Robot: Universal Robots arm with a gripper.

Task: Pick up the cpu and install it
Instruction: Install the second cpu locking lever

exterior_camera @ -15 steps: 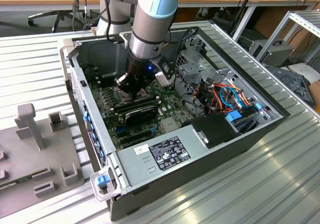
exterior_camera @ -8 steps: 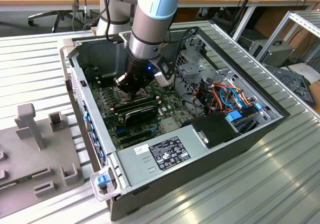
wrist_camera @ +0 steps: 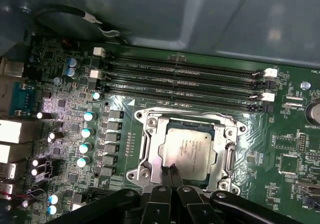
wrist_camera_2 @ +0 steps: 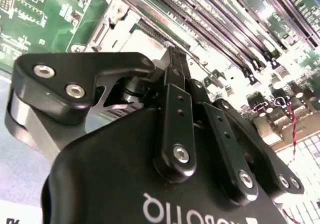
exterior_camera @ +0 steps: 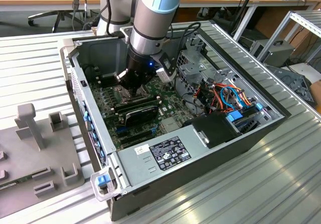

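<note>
The cpu (wrist_camera: 190,149), a flat silver-grey square, lies level inside the open socket with its metal frame (wrist_camera: 150,129) on the green motherboard (wrist_camera: 280,149). My gripper (wrist_camera: 170,171) stands right at the cpu's edge, its two black fingertips pressed together with nothing visible between them. In the second wrist view the fingers (wrist_camera_2: 176,58) meet just above the socket's metal frame (wrist_camera_2: 117,18). From the exterior view, the arm reaches down into the open computer case and the gripper (exterior_camera: 124,87) sits low over the board.
Several long memory slots (wrist_camera: 185,78) run beside the socket, and a row of capacitors (wrist_camera: 87,134) stands on its other side. The case wall (wrist_camera: 210,13) and a black cable (wrist_camera: 65,11) are close. Coloured wires (exterior_camera: 230,96) and a drive cage fill the case toward the exterior view's right.
</note>
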